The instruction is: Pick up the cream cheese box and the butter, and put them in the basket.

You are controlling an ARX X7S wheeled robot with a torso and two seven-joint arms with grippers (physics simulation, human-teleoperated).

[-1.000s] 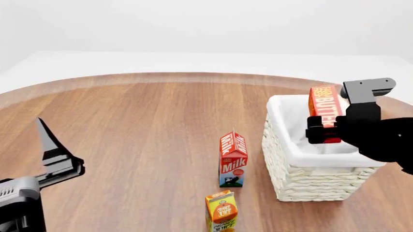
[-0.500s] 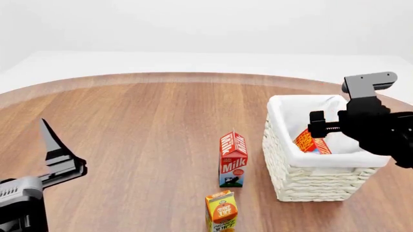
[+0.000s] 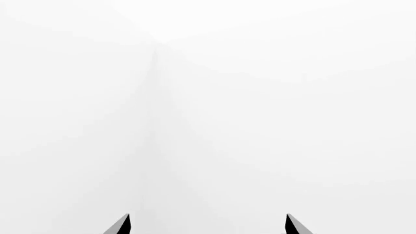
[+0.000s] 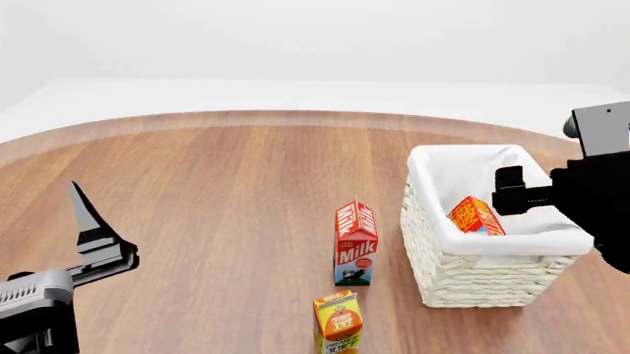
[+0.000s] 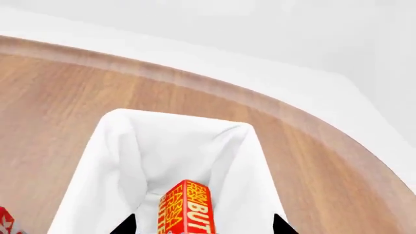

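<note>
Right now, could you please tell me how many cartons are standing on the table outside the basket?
2: the milk carton stands just left of the basket, and the orange juice carton stands in front of it, nearer the robot. Others may sit out of view.

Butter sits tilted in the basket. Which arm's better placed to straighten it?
Right. The right gripper hangs open at the basket, close to the butter; the left gripper is far across the table.
</note>
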